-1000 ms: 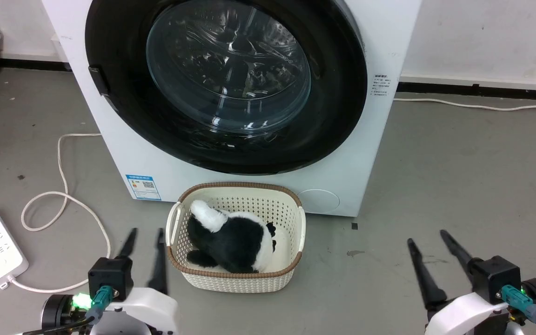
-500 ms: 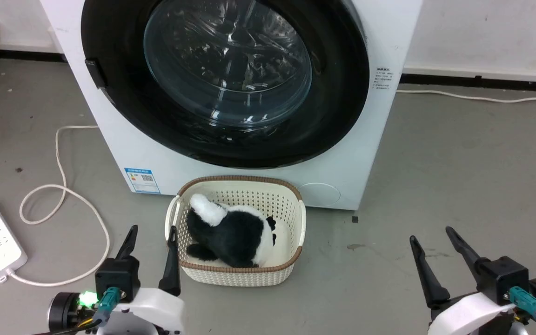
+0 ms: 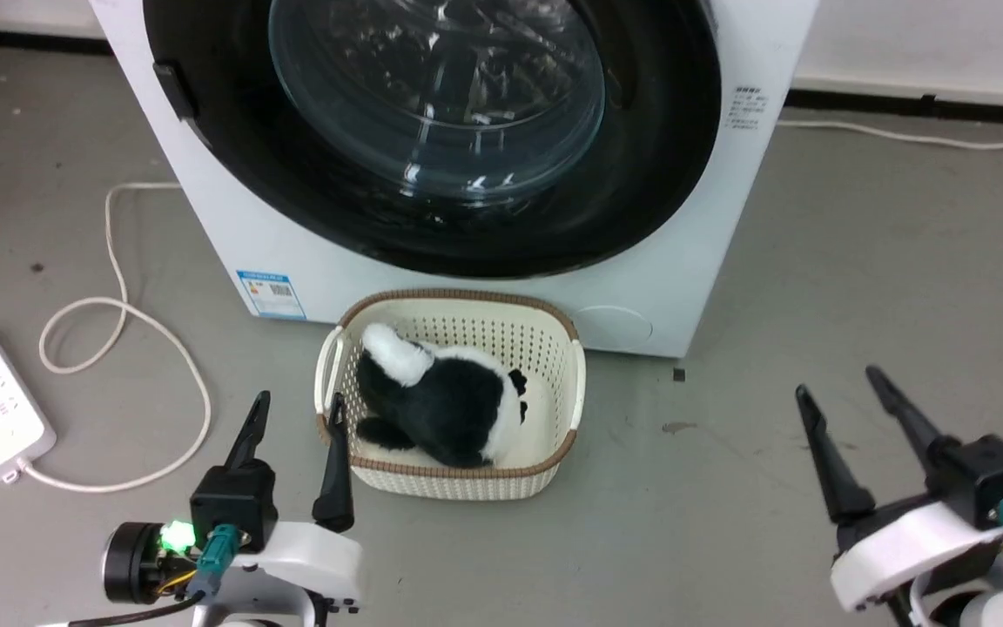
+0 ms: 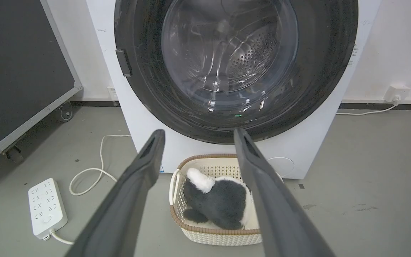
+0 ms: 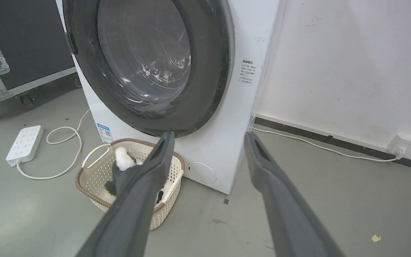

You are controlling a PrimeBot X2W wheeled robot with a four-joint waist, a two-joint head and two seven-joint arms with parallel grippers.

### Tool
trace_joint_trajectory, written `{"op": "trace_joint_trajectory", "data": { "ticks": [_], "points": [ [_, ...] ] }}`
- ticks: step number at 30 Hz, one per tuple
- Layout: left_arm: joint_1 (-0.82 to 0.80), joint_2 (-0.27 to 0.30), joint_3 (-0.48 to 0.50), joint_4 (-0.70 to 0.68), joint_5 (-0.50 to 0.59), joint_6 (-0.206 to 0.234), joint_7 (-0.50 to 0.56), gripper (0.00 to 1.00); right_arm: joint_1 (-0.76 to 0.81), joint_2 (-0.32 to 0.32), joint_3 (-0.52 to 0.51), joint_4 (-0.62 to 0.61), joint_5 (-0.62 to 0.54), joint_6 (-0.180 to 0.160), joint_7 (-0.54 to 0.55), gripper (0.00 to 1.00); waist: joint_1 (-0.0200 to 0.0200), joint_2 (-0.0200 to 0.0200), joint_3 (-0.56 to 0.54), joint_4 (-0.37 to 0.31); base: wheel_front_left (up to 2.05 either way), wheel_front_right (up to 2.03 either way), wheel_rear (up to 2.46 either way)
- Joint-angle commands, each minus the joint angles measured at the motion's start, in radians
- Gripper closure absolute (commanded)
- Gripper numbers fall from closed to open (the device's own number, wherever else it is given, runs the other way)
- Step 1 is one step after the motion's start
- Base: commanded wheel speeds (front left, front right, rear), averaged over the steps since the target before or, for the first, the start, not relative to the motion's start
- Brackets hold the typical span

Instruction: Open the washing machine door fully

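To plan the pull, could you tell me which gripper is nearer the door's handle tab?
Left. The left gripper hovers low, below the handle tab; the right gripper hovers low off the washing machine's opposite side.

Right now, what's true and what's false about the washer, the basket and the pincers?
1. The washing machine door is shut. True.
2. The left pincer grips the door. False: it hangs open, clear of it.
3. A black-and-white plush toy lies in the basket. True.
4. The basket stands on top of the washing machine. False: it stands on the floor before it.
5. The right pincer is shut. False: it is open.
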Motion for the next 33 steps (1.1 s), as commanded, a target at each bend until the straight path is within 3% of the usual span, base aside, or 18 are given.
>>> {"op": "trace_joint_trajectory", "data": {
  "ticks": [1,10,11,12,13,33],
  "points": [
    [-0.018,0.000,-0.007,-0.007,-0.006,0.009,-0.008,0.00,-0.022,-0.014,0.001,-0.008,0.010,0.000,-0.009,0.00,-0.0001,0.0000,0.009,0.004,0.00,0.00,0.00],
    [-0.049,0.000,-0.037,-0.020,-0.009,0.037,-0.029,0.00,-0.125,-0.072,0.014,-0.003,0.066,0.000,-0.016,0.00,-0.0001,0.0000,0.061,0.023,0.00,0.00,0.00],
    [-0.052,0.000,-0.040,-0.021,-0.010,0.040,-0.031,0.00,-0.135,-0.076,0.015,-0.002,0.076,0.000,-0.014,0.44,-0.0001,0.0000,0.066,0.025,0.00,0.00,0.00],
    [-0.052,0.000,-0.040,-0.021,-0.010,0.040,-0.031,0.00,-0.135,-0.076,0.015,-0.002,0.076,0.000,-0.014,0.44,-0.0001,0.0000,0.066,0.025,0.00,0.00,0.00],
    [-0.057,0.000,-0.045,-0.024,-0.012,0.047,-0.036,0.00,-0.156,-0.082,0.014,0.002,0.100,0.000,-0.008,1.00,-0.0001,0.0000,0.076,0.030,0.00,0.00,0.00],
    [-0.106,0.001,-0.100,-0.048,-0.017,0.096,-0.075,0.00,-0.422,-0.111,-0.051,0.082,0.402,0.000,0.076,1.00,-0.0001,0.0000,0.179,0.073,0.00,0.00,0.00]
  ]
}}
